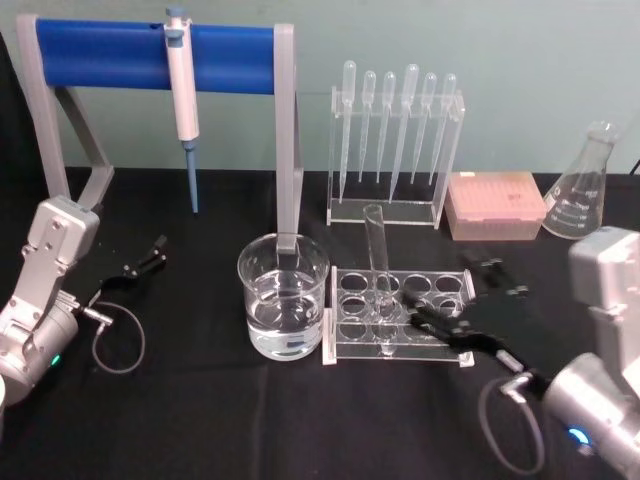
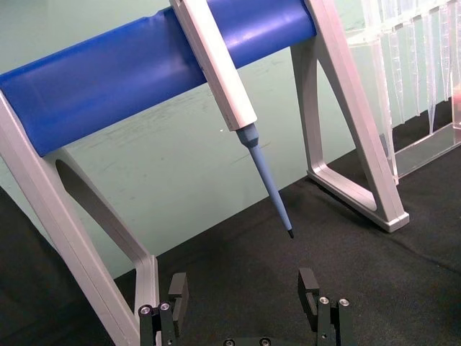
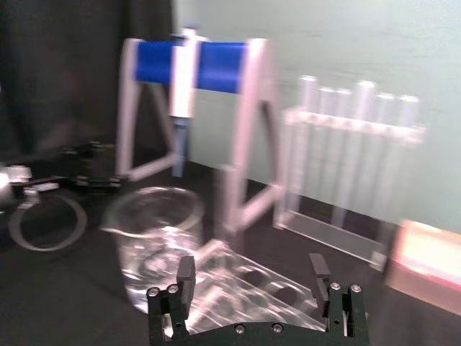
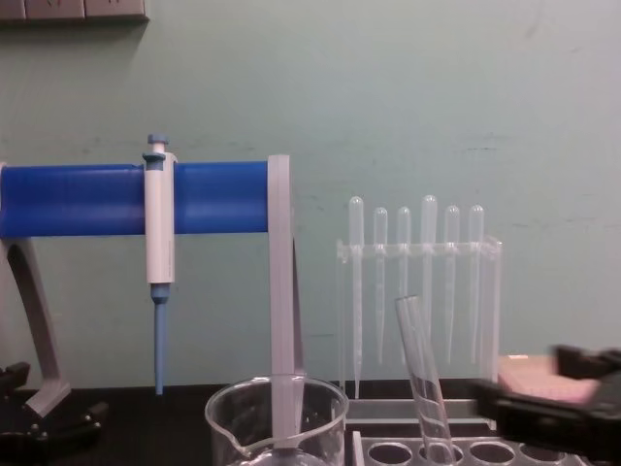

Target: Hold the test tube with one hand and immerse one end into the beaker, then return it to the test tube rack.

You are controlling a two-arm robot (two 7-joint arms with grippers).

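My right gripper [image 1: 462, 338] hovers with jaws spread at the right end of the clear rack [image 1: 395, 315]. The test tube [image 1: 378, 262] leans in a rack hole, just right of the water-filled beaker [image 1: 283, 296]. My left gripper [image 1: 140, 265] waits spread, far left.

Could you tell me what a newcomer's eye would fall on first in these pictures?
Probably the stand's bright blue bar at the back left, with the white-and-blue pipette hanging from it. Next, the beaker of clear liquid at the centre, and the test tube leaning in the rack beside it. The right gripper, open, is at the rack's right end.
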